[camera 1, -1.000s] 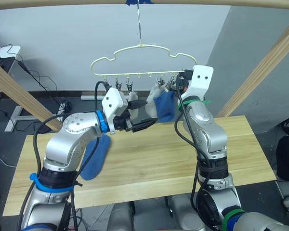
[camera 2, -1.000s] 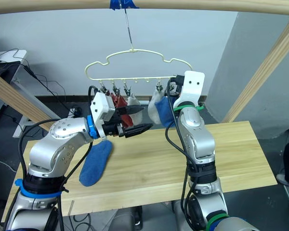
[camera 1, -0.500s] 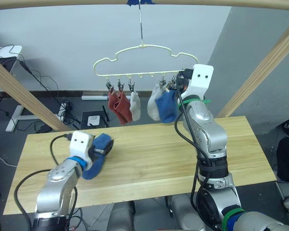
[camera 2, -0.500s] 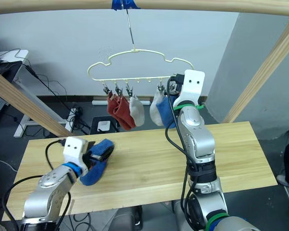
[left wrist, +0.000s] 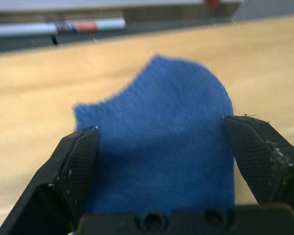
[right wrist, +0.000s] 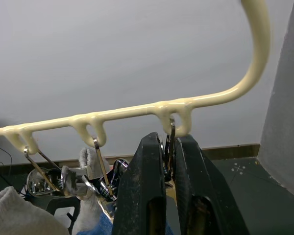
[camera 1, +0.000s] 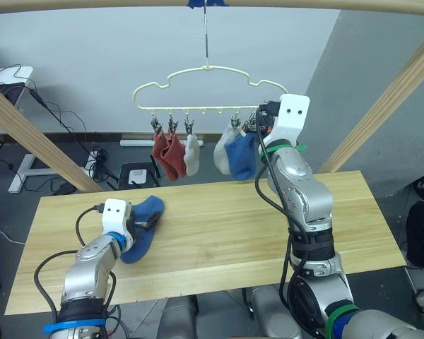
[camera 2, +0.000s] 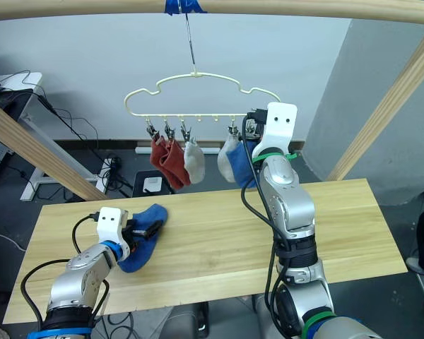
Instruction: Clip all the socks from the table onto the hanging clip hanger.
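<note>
The tabletop (camera 1: 268,233) carries one blue sock (camera 1: 143,220) near its left end. Above it, the clip hanger (camera 1: 205,88) holds two rust red socks (camera 1: 164,152), two grey socks (camera 1: 192,154) and another blue one (camera 1: 242,157). My left gripper (left wrist: 161,166) straddles the tabletop sock, fingers apart (fabric between them). My right gripper (right wrist: 167,161) is clamped on the hanger's end clip (right wrist: 170,142).

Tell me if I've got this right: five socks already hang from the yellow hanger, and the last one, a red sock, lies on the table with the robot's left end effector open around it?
Nearly. The last sock on the table is blue, not red, as the left wrist view shows. Five do hang from the hanger, and the left end effector is open around it.
</note>
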